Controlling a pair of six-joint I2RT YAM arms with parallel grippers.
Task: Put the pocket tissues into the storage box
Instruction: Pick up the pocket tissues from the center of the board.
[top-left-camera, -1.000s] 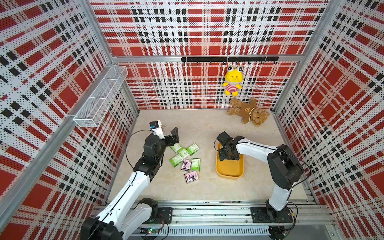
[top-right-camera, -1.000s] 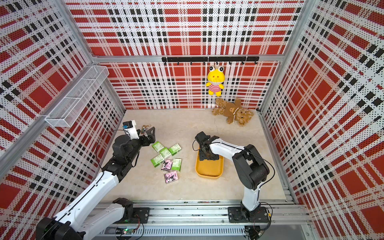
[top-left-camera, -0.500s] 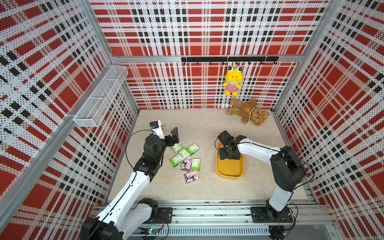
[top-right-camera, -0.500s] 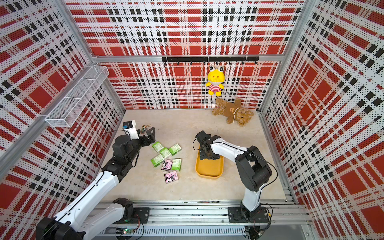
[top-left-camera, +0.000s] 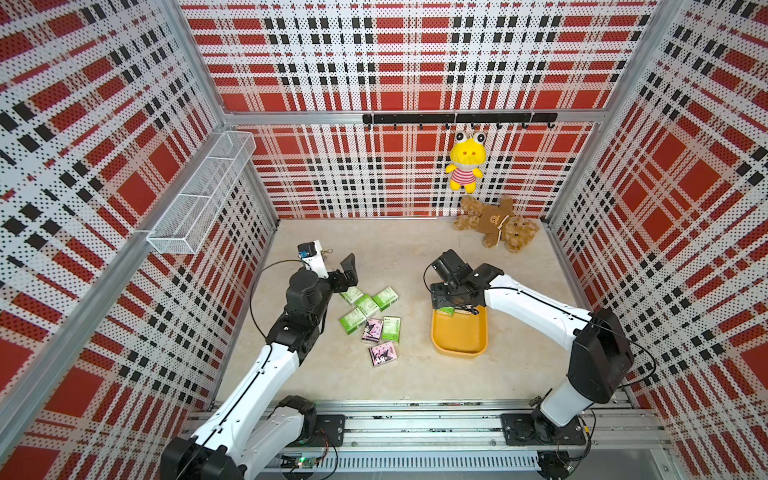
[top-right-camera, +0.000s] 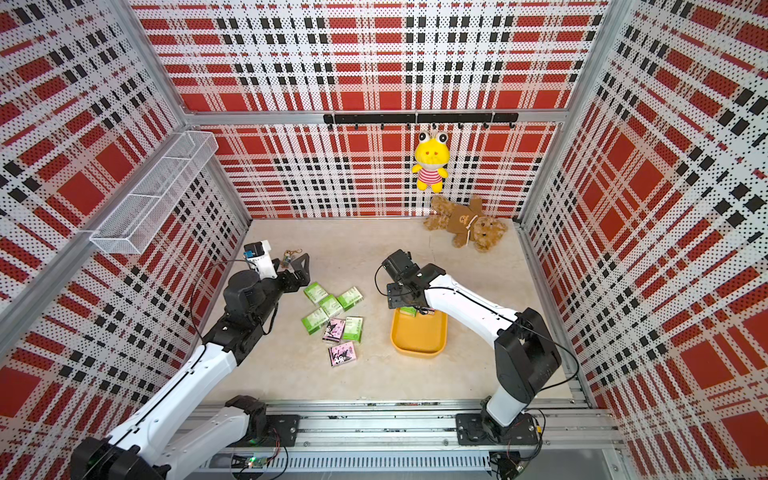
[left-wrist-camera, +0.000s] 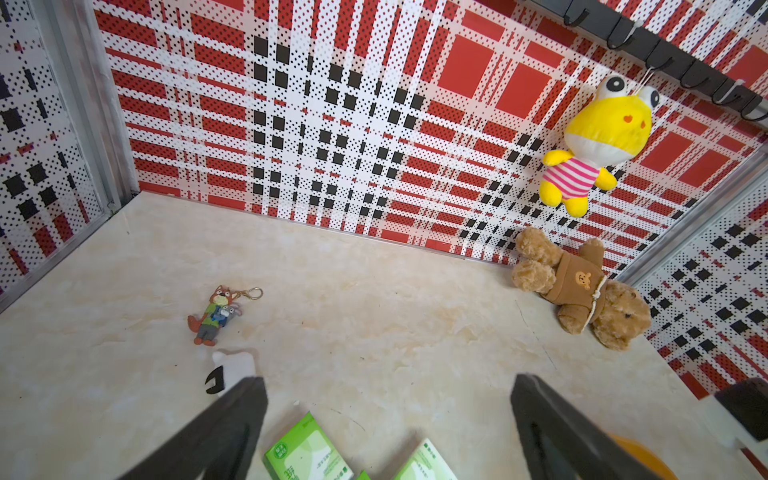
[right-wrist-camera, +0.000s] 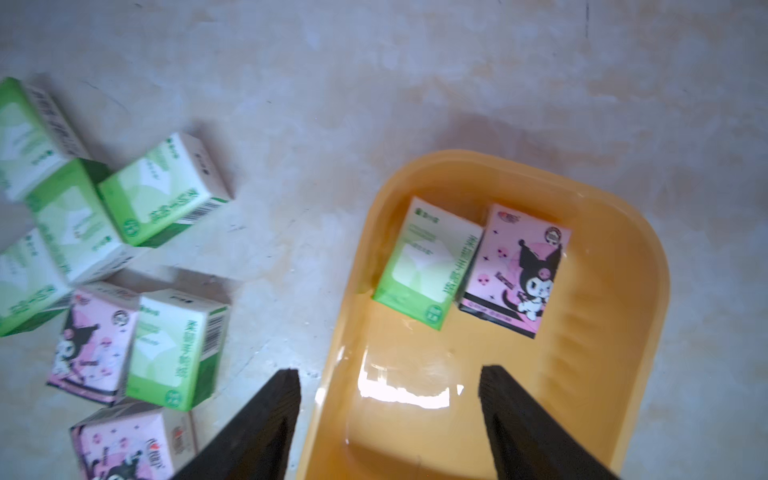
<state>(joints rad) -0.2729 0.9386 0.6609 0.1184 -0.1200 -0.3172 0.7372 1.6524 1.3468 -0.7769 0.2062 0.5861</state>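
Note:
The yellow-orange storage box (top-left-camera: 459, 338) (top-right-camera: 417, 338) (right-wrist-camera: 582, 374) lies on the floor at right of centre. Two pocket tissues lie flat at its far end, a green one (right-wrist-camera: 428, 266) and a pink one (right-wrist-camera: 517, 270). My right gripper (right-wrist-camera: 390, 372) (top-left-camera: 457, 306) hovers open over that end, with nothing between its fingers. Several more green and pink packets (top-left-camera: 368, 316) (top-right-camera: 332, 316) (right-wrist-camera: 124, 249) lie in a loose cluster on the floor left of the box. My left gripper (left-wrist-camera: 390, 382) (top-left-camera: 350, 272) is open and empty above the cluster's far-left edge.
A brown teddy bear (top-left-camera: 496, 226) lies against the back wall, below a yellow frog plush (top-left-camera: 465, 166) hanging from a black hook rail. A white wire basket (top-left-camera: 199, 195) is fixed to the left wall. A small fox keychain (left-wrist-camera: 214, 313) lies on the floor beyond my left gripper.
My right arm's elbow has swung a little to the right while its gripper stays over the box's far end. The left arm and the packets have not moved.

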